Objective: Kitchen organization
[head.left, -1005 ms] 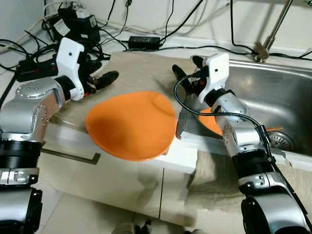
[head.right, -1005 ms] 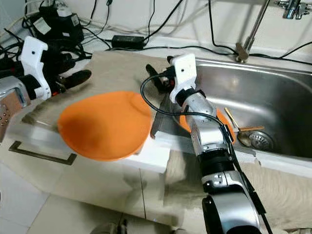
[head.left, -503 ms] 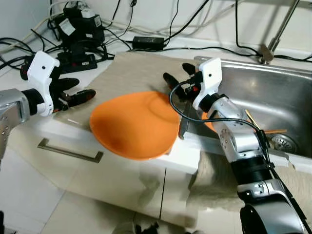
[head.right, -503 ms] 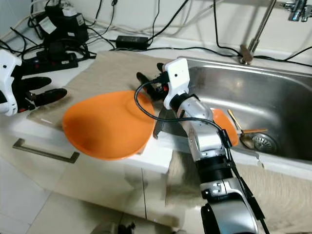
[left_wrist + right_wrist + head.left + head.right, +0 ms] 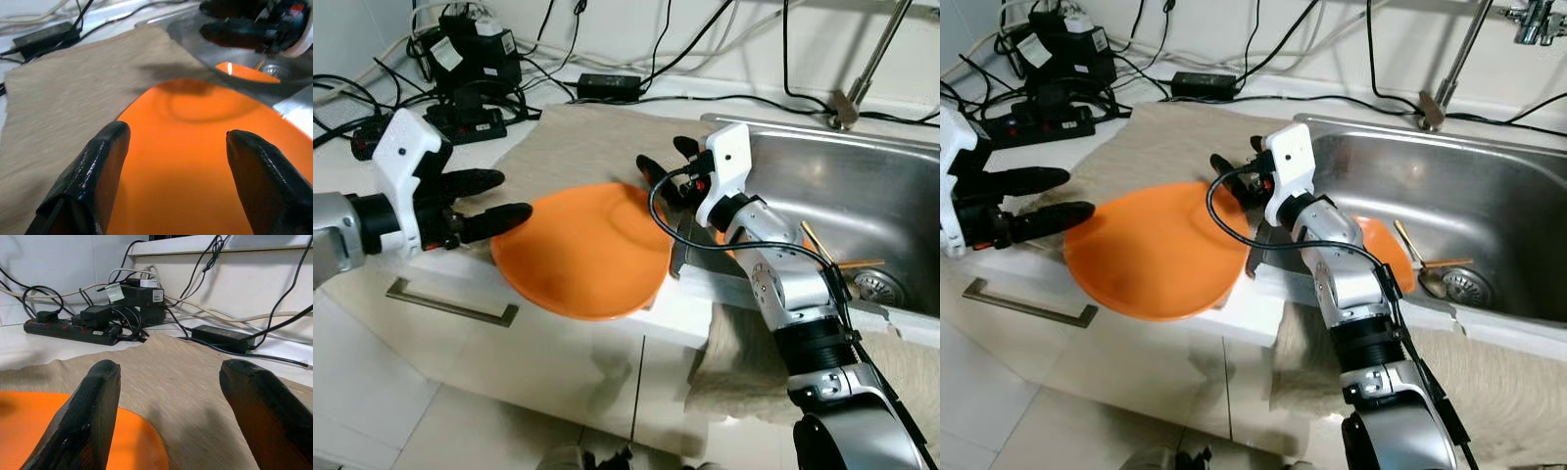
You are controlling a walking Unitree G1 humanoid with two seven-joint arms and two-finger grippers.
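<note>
Left gripper [image 5: 492, 195] fingers spread wide, holding nothing, aligned with the left edge of the orange plate [image 5: 582, 250], likely to pinch its rim. Right gripper [image 5: 664, 164] likewise wide at the far edge. Plate rests on cloth [image 5: 578, 142] over the bench, beside the sink [image 5: 862, 196].

Second orange plate [image 5: 1386, 257] in sink [image 5: 1489, 196] half hidden behind right arm.

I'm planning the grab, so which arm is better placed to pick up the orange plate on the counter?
Left, probably. The left gripper is open at the plate's left rim, fingers pointing across it. The right gripper hovers open above the far edge.
</note>
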